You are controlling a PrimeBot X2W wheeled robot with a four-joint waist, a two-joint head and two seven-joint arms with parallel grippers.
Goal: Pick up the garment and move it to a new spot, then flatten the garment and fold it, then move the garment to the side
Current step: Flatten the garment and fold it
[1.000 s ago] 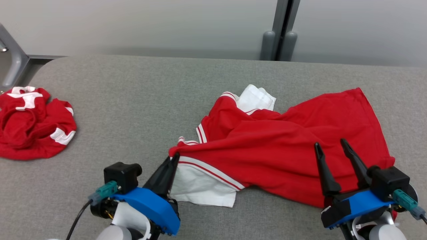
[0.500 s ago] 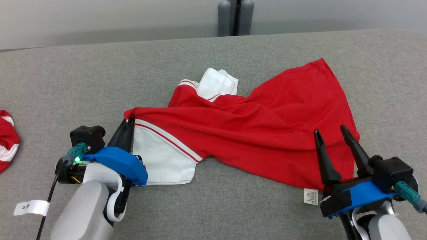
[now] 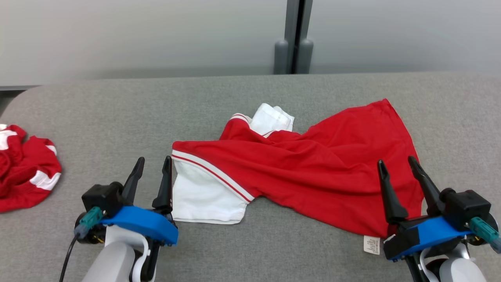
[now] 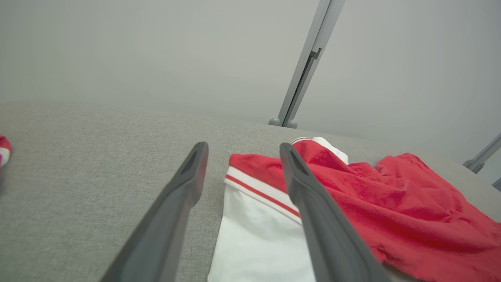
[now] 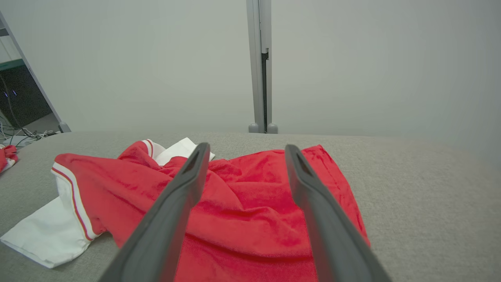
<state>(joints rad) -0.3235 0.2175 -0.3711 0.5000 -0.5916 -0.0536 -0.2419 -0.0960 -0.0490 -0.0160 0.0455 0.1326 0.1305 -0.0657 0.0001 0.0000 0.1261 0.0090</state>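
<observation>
Garment rumpled, left gripper parted beside its white edge

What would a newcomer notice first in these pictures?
A red garment with a white sleeve lies crumpled across the middle of the grey table. The left pincer stands open beside the sleeve, the right pincer open at the garment's right end. Another red-and-white heap lies at the table's left edge.

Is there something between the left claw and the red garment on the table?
Nothing visible does. The open left claw is right beside the white sleeve of the red garment. The second crumpled garment lies far to the left.
</observation>
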